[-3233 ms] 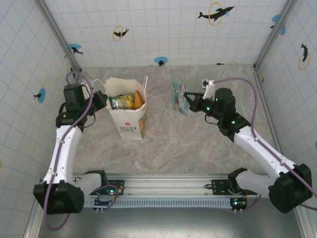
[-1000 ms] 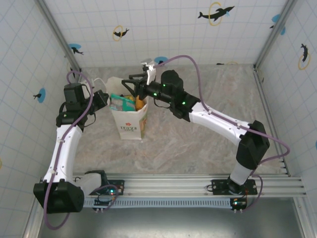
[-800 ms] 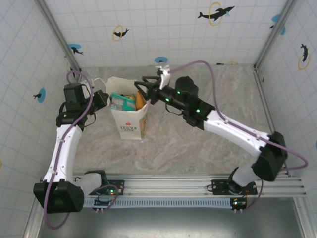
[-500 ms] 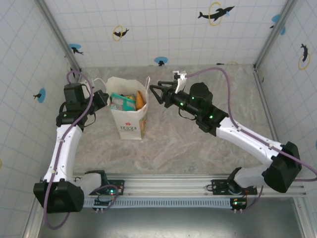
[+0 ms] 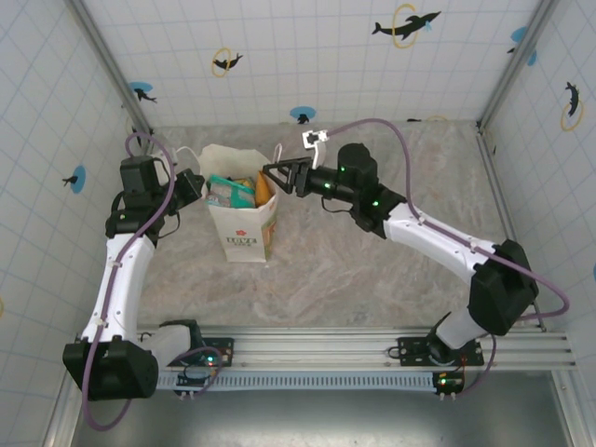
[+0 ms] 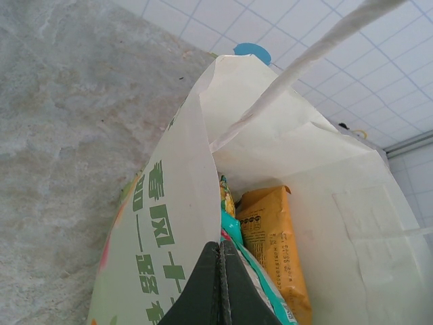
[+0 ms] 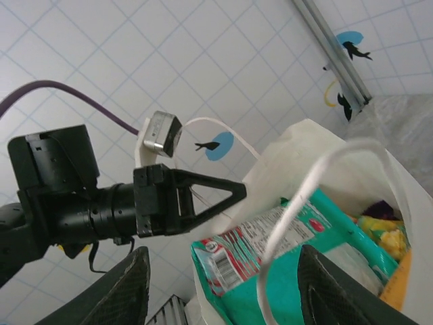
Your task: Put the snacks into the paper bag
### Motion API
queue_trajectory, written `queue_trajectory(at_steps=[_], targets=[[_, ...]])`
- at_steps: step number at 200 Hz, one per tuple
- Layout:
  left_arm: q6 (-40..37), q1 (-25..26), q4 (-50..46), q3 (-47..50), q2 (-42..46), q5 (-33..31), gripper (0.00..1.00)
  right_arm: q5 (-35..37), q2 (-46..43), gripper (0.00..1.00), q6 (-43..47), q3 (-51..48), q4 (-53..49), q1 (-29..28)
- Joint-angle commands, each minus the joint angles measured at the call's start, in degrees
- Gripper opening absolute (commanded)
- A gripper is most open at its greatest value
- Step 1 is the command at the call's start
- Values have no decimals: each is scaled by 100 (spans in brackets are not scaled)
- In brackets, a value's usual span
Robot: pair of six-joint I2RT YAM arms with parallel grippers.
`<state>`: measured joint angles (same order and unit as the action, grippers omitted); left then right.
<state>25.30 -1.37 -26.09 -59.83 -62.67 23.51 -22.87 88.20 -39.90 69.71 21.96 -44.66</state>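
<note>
The right claw (image 5: 271,173) is hanging wide and empty at the mouth of the paper bag (image 5: 244,235), with the bag's thin handle (image 7: 287,217) arching up between its fingers. Just beneath it the teal packet (image 7: 270,277) is riding high on the other snacks (image 6: 274,230). Across the mouth, the left claw (image 6: 220,271) is pinching the opposite wall tight. As I judge it, any move here is best made straight and slow, avoiding that handle, so the bag is not tipping.
</note>
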Motion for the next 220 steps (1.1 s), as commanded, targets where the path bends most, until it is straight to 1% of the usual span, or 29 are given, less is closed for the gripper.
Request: queue_trajectory(at_steps=[1,12,20,34,40,45,53,66,78,106,108,114,136,160,196,220], targets=[[-179,23,121,-82,36,128,0,-235,183,57,-156,381,450,64],[-184,22,116,-89,31,161,0,-235,259,52,-198,428,528,100],[-213,23,105,-99,29,199,0,-227,297,45,-218,450,590,129],[-236,22,117,-120,19,271,0,-217,329,19,-255,473,705,181],[-235,22,114,-141,10,302,0,-217,329,10,-263,473,759,210],[-213,22,126,-159,5,318,0,-201,314,5,-264,481,778,227],[-192,22,145,-194,-6,373,0,-187,287,1,-255,490,814,251],[-151,31,192,-230,-21,456,0,-149,212,0,-195,508,783,297],[-87,72,291,-247,-46,665,0,-92,115,0,-84,525,698,335],[-53,352,330,-369,-149,600,0,37,-260,0,244,483,391,395],[-47,373,349,-375,-155,611,0,191,-288,0,265,476,369,403],[-23,441,383,-387,-188,641,0,290,-383,0,342,445,295,416],[-6,860,445,-493,-351,613,0,444,-742,0,541,291,32,466],[71,1406,686,-510,-529,441,0,696,-1213,0,752,-72,-230,576],[196,2125,936,-649,-920,249,0,1003,-1928,0,842,-679,-459,879],[281,2522,1081,-679,-1152,116,0,1050,-2327,0,786,-1083,-582,1243]])
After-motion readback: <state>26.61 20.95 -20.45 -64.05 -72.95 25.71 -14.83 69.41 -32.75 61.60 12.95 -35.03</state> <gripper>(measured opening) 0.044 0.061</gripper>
